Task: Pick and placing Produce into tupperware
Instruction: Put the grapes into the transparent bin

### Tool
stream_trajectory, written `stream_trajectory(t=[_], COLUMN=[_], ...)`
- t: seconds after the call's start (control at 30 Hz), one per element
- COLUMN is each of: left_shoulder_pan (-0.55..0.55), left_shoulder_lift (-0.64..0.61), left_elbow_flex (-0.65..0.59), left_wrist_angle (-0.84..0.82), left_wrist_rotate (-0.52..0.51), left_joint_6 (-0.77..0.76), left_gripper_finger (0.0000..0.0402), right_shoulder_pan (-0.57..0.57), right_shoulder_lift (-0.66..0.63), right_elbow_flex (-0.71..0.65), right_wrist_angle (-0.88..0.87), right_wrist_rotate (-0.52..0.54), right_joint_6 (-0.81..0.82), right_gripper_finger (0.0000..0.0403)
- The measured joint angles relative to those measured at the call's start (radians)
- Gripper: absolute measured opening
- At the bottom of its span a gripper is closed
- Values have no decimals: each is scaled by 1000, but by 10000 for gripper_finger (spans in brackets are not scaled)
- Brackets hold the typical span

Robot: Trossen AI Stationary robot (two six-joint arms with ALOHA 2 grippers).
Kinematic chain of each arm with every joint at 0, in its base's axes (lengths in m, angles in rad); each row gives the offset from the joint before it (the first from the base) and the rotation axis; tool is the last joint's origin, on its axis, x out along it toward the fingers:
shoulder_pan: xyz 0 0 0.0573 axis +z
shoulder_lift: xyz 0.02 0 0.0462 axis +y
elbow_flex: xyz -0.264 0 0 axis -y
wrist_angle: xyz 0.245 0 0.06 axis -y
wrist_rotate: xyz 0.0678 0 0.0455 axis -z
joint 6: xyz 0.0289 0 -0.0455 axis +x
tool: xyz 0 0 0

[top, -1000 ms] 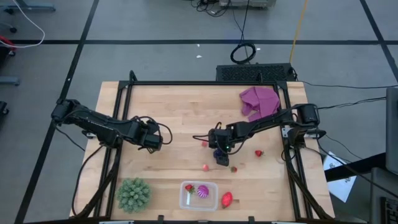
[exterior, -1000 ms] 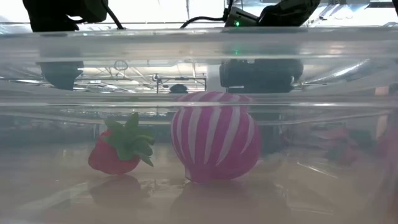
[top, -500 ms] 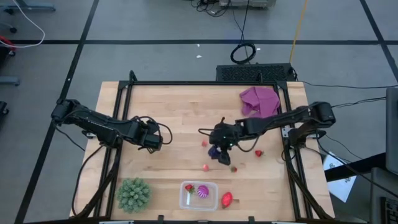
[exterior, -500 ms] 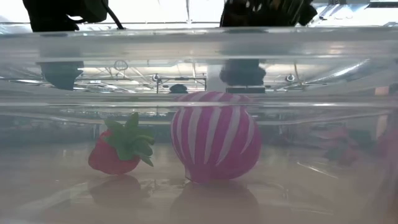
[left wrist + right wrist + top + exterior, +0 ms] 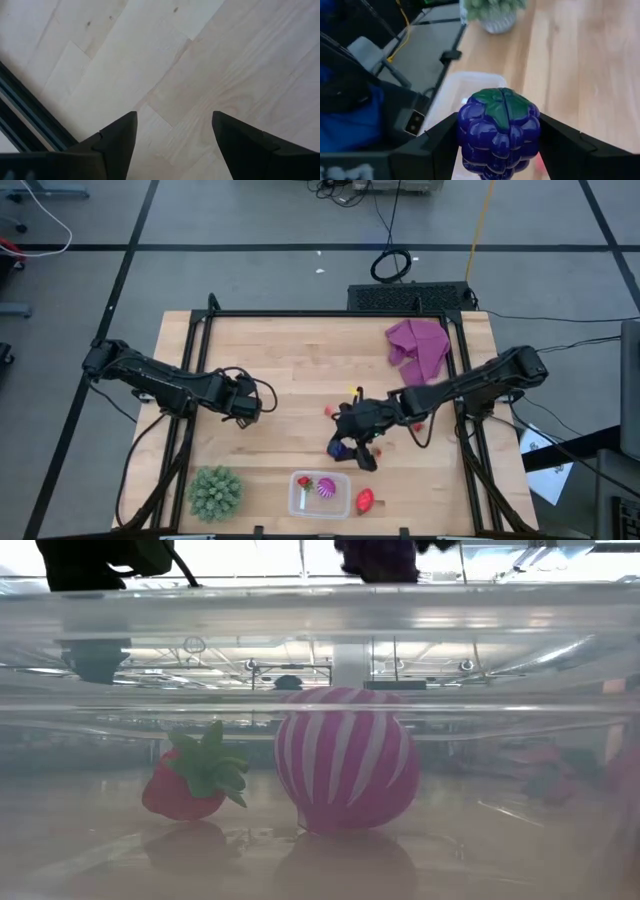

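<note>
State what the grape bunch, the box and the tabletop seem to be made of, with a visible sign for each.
Grape bunch: likely glossy plastic, showing highlights. Box: clear plastic, contents visible through it. Tabletop: pale wood, with grain and plank seams.

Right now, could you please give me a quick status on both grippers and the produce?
Right gripper shut on grape bunch, above table near tupperware. Left gripper open, empty, waiting. Strawberry and striped ball already boxed.
</note>
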Motion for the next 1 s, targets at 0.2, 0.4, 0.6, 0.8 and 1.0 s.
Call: stream_trajectory(t=[0.2, 0.4, 0.6, 0.8, 1.0], left_shoulder_pan=[0, 0, -1, -1, -1], left_shoulder_lift=[0, 0, 0, 0, 0], left_elbow_flex=[0, 0, 0, 0, 0], left_wrist_angle=[0, 0, -1, -1, -2], left_wrist_rotate=[2, 2, 1, 1, 1], left_joint_6=[2, 6, 8, 10, 21], left_gripper_finger=[261, 265, 260, 266, 260], right_shoulder_pan=[63, 108, 134, 134, 132], right_shoulder_lift=[42, 176, 329, 439, 475], right_elbow_flex=[93, 253, 470, 596, 605], right_wrist_angle=[-20, -101, -271, -369, -389], right_wrist_rotate=[66, 71, 71, 71, 69], right_joint_6=[-23, -27, -42, -32, 50], right_gripper_finger=[226, 226, 226, 226, 226])
